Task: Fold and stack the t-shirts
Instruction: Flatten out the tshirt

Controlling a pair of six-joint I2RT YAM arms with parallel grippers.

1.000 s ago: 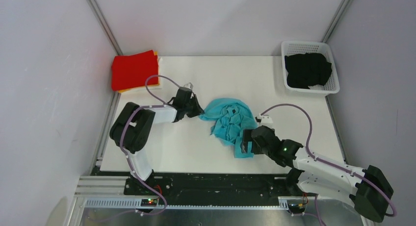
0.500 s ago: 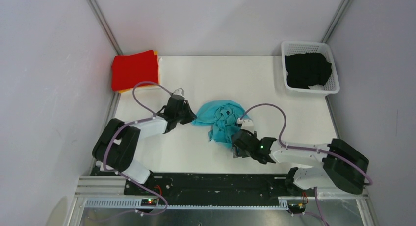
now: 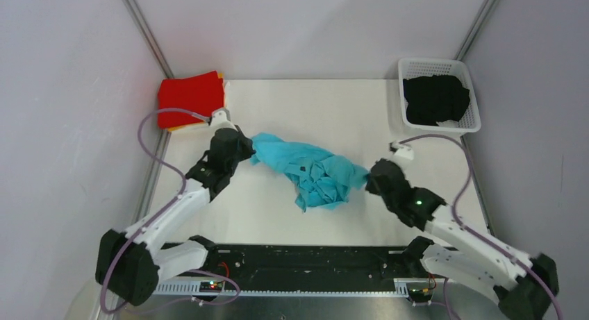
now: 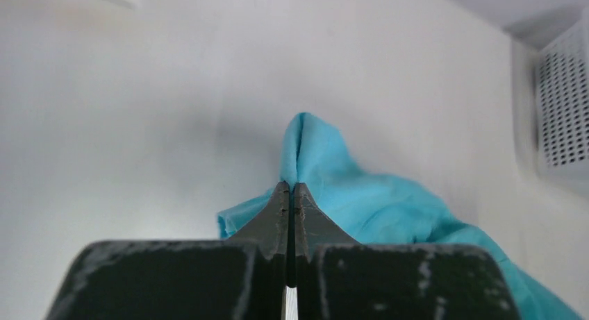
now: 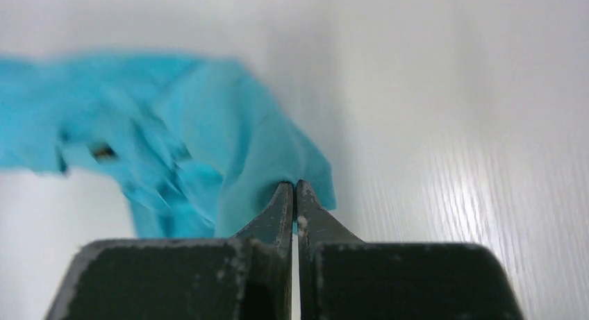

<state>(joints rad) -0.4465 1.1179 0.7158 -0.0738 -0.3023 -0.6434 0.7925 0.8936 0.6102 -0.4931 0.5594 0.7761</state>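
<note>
Found turquoise t-shirt [image 3: 312,173] at centre of tabletop [image 3: 312,101], bunched and drawn out into a band running roughly 9 o'clock to 3 o'clock. Gripped at the 9 o'clock end by left gripper [image 3: 249,153] — jaws pressed flat together on a peak of cloth, confirmed in left wrist view. Gripped at the 3 o'clock end by right gripper [image 3: 368,180] — jaws likewise pinched tight on a corner fold. Noted red t-shirt [image 3: 189,98], folded, in the 10 o'clock corner, lying atop an orange t-shirt [image 3: 222,77] showing only as a thin edge. Noted black t-shirt [image 3: 435,98] heaped inside white basket [image 3: 402,77] in the 2 o'clock corner, well apart from both grippers.
</note>
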